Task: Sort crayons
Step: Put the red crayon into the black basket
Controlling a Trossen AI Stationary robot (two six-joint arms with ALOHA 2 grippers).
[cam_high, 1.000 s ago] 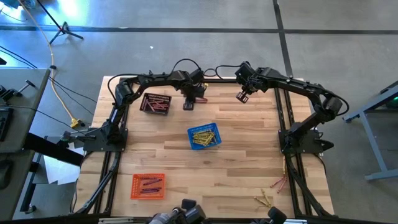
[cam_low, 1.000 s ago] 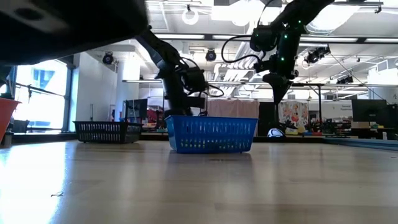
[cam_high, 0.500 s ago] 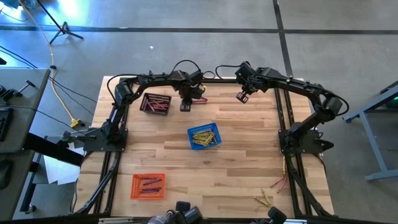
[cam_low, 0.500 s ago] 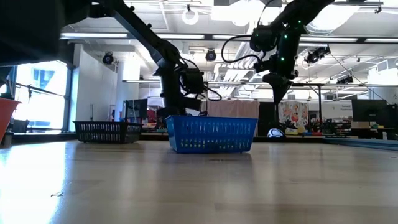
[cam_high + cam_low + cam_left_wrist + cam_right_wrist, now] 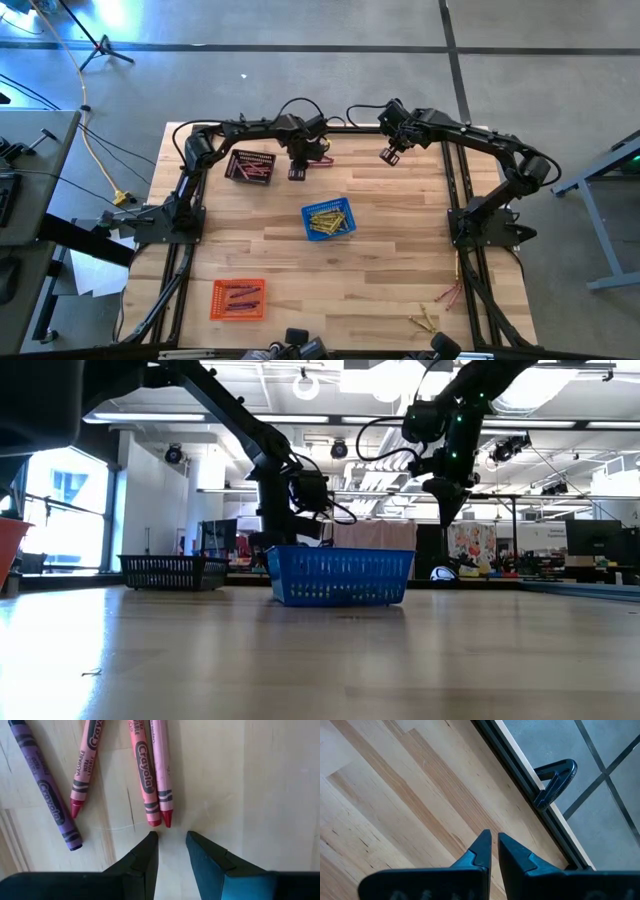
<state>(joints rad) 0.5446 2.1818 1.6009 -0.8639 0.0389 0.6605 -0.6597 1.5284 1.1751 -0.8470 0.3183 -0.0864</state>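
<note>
Several loose crayons lie flat on the wooden table at its far edge. In the left wrist view there are two red-pink crayons point(image 5: 152, 775) side by side, a third red-pink one point(image 5: 82, 767) and a purple one point(image 5: 47, 790). My left gripper point(image 5: 171, 837) point(image 5: 297, 172) points down, open. Its fingertips stand just short of the pair's tips, with nothing between them. My right gripper point(image 5: 493, 839) point(image 5: 388, 155) hangs shut above the far edge, over bare wood. More crayons fill the black basket point(image 5: 250, 166), the blue basket point(image 5: 328, 220) and the orange basket point(image 5: 238, 298).
A few more loose crayons point(image 5: 432, 312) lie near the table's front right corner. The black basket stands just left of my left gripper. The blue basket sits mid-table and hides my left gripper's fingertips in the low view. A dark frame rail point(image 5: 520, 790) runs along the far edge.
My left gripper has tipped a little, and its fingertips have swung slightly toward the table's left edge and the black basket. It has stayed open. The crayons have not moved.
</note>
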